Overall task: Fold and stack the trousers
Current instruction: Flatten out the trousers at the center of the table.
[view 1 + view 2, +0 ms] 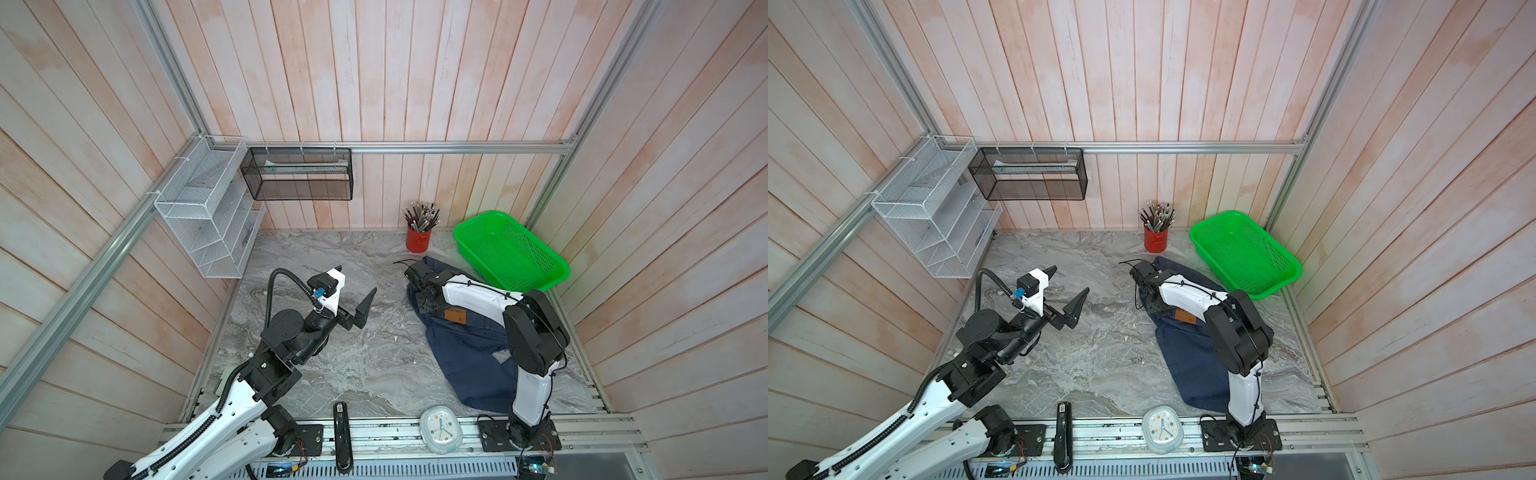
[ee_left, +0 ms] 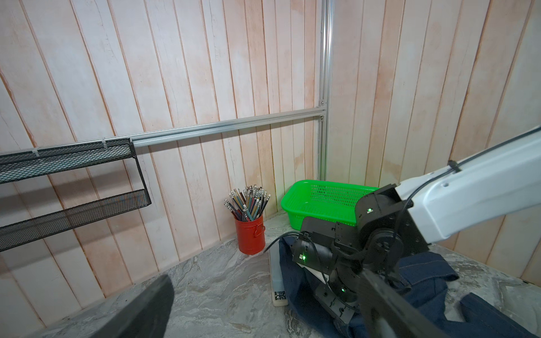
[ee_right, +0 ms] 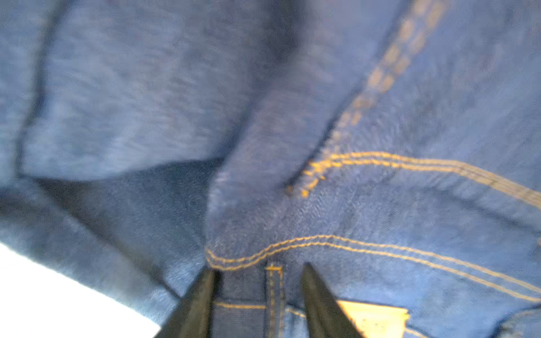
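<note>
1. Marble table [image 1: 332,374]: its 3 o'clock side carries the trousers [image 1: 469,357], dark denim lying rumpled.
2. Green basket [image 1: 511,249] sits at 2 o'clock, just beside the trousers.
3. Left gripper [image 1: 358,278] hovers toward 11 o'clock, jaws spread wide, empty.
4. Right gripper [image 3: 259,267] is down on the waistband, its fingers either side of a belt loop [image 3: 274,292]. They do not pinch it yet.

The left arm [image 1: 187,444] and right arm [image 1: 530,395] pair white shells with black joints, black cables and tapered black fingers [image 1: 365,305].
</note>
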